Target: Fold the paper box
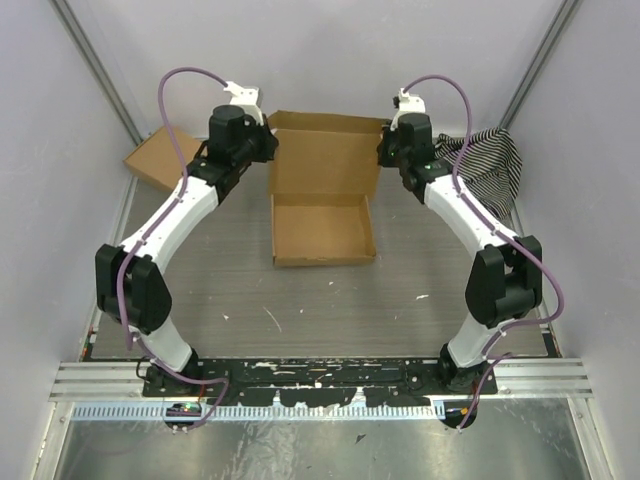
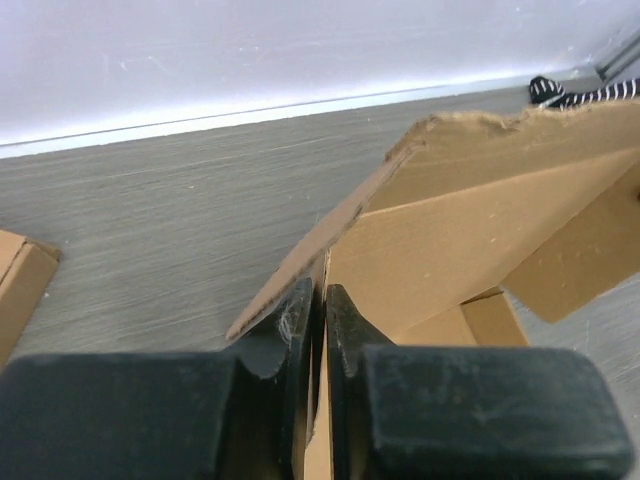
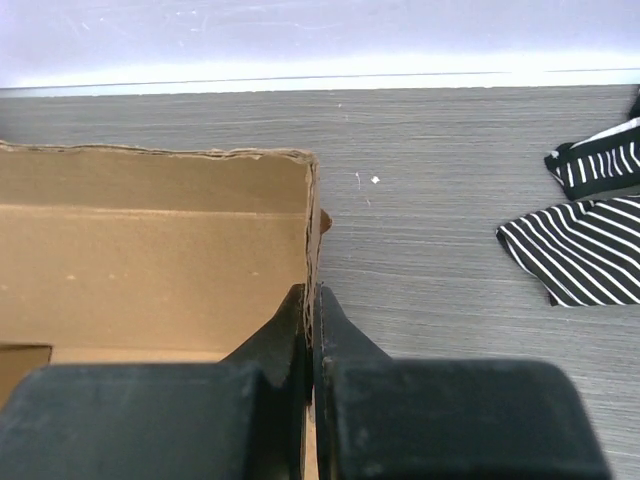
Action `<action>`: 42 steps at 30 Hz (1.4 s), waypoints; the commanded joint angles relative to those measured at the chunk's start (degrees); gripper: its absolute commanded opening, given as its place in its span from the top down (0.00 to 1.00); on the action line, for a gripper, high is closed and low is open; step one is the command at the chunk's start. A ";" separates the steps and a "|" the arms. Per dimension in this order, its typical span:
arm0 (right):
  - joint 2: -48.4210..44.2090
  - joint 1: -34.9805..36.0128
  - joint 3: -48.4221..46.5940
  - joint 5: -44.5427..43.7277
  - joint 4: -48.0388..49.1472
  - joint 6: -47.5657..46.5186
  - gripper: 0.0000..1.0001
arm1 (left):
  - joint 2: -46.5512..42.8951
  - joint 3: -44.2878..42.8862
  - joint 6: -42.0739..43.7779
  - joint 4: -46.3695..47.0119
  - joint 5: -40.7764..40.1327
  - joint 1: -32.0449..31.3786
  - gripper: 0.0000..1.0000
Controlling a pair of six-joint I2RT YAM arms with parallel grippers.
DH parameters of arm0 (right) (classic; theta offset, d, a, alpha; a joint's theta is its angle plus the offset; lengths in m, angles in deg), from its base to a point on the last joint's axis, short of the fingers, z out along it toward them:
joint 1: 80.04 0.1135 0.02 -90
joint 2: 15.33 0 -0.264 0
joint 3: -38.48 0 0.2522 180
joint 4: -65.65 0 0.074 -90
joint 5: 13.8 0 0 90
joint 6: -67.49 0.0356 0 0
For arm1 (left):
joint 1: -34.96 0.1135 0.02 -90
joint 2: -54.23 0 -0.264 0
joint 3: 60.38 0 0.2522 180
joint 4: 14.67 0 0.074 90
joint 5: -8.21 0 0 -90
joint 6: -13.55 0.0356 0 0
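Left tool (image 2: 320,300) and right tool (image 3: 310,300) pinch paper box (image 1: 322,160); striped cloth (image 1: 490,165) lies nearby.

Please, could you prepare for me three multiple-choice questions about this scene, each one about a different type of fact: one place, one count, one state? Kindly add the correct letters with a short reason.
1. Where does the striped cloth lie on the table?
A. On the far right side
B. At the near edge, in the middle
C. In the far left corner

2. How many brown cardboard things are on the table?
A. One
B. Two
C. Four

3. What is the state of the right gripper?
A. Open, above bare table
B. Shut on a side wall of the paper box
C. Shut on the cloth

Answers:
1 A: the top view shows the cloth on the far right.
2 B: there is the paper box, plus a cardboard slab at the far left.
3 B: the right wrist view shows its fingers pinching the wall's edge.
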 commanded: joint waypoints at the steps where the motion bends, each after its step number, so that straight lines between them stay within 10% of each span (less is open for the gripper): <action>1: -6.72 2.78 6.07 -8.72 17.63 -0.09 0.99 | 1.89 -2.74 -2.54 2.11 -1.37 -0.11 0.82; 15: -20.96 11.14 33.88 -22.32 34.61 2.92 0.99 | -11.91 20.84 -7.19 6.84 -2.07 -0.27 0.79; 42: -28.81 25.02 48.28 -45.62 28.94 16.79 0.99 | -28.36 38.99 -17.59 9.33 -12.20 -6.55 0.96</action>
